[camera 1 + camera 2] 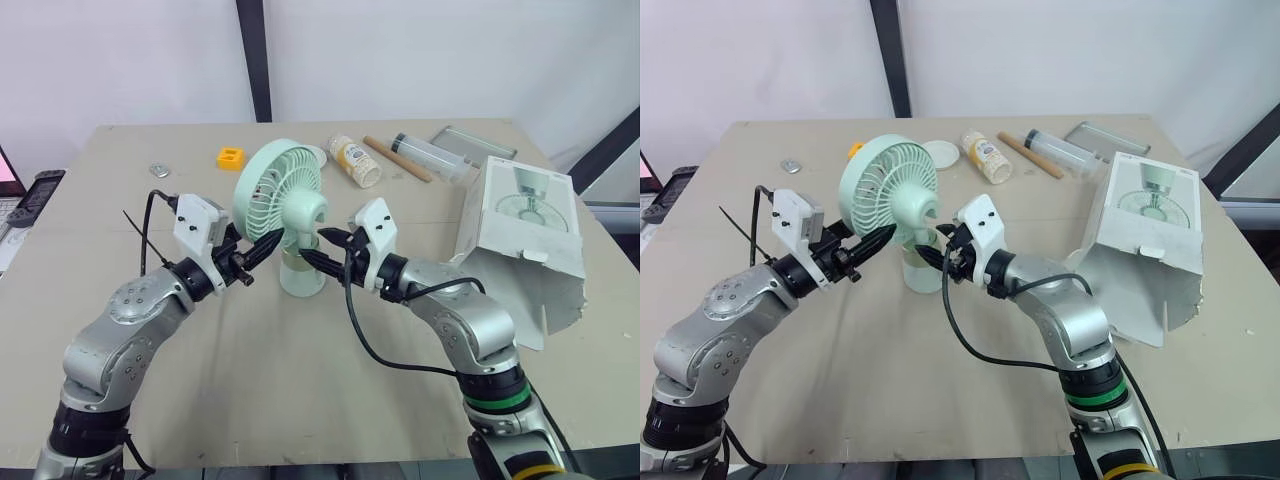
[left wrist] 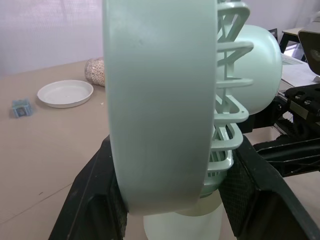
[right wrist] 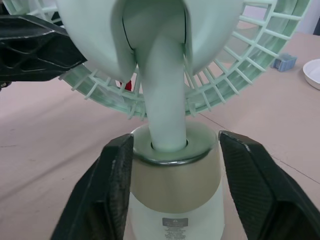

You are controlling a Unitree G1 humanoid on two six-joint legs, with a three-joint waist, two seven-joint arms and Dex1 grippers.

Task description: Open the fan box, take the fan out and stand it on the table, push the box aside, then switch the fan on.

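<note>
Fan (image 1: 280, 190): it is stood upright on the table (image 1: 300, 380), out of its carton, with the grille faced toward the robot's left.
Left gripper (image 1: 270, 243): its two black fingers are pressed against the lower rim of the fan head, one on each face. The head is judged to be steadied so that it cannot tip or swivel.
Right gripper (image 1: 318, 248): its fingers are half open around the base (image 3: 175, 185), one at each side, just under the neck. The stand is judged about to be pinned down, or felt for a switch, which cannot be made out.
Step in hand: unboxing and standing appear done, and switching on is judged to remain.
Box (image 1: 520, 225): it is set well to the robot's right of the fan, tilted, with its flap hanging open toward the robot. It is judged to be already pushed aside, and its inside cannot be fully seen.
Jar (image 1: 355, 160): it is laid on its side just beyond the fan, with pale contents visible through the wall.
White dish (image 1: 940, 153): it is placed beyond the fan and holds nothing.
Clear tube (image 1: 432, 155): it lies beyond the fan to the right, beside a wooden stick (image 1: 397, 159). Its contents cannot be told.
Metal tray (image 1: 475, 142): it is farthest from the fan, past the tube.
Orange block (image 1: 231, 157): it lies beyond the fan, to its left.
</note>
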